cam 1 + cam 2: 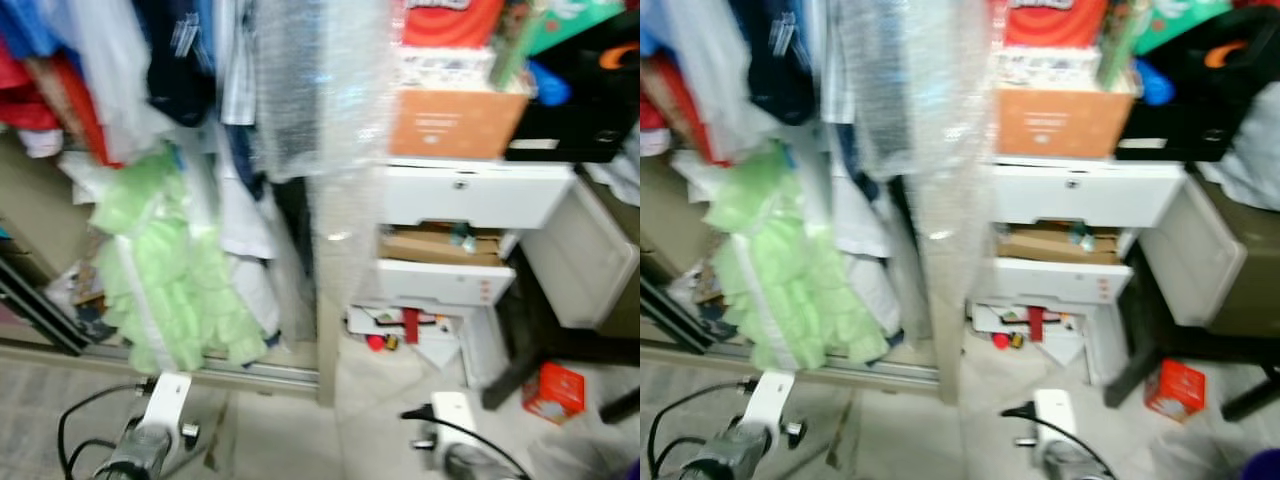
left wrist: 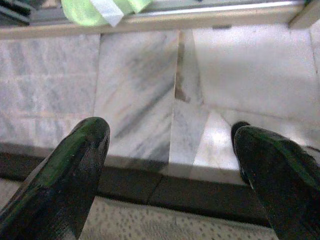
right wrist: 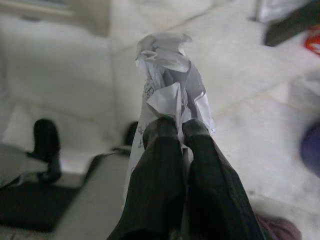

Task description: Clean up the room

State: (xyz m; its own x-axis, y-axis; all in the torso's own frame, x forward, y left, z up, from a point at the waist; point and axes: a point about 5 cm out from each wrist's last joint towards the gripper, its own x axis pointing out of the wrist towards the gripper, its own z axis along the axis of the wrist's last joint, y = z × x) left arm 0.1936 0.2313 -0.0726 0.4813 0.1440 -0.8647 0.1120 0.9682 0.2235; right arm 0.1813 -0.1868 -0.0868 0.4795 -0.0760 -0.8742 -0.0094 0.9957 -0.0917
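Pale marble floor (image 2: 250, 75), hanging clothes (image 1: 180, 60) beside a white drawer unit (image 1: 470, 195).

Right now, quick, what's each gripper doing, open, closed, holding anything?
Left gripper: open, empty, over the marble floor.
Right gripper: shut on a crumpled piece of paper.

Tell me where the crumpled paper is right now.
The crumpled paper is pinched between the shut fingers of the right gripper, held above the pale marble floor in the right wrist view.
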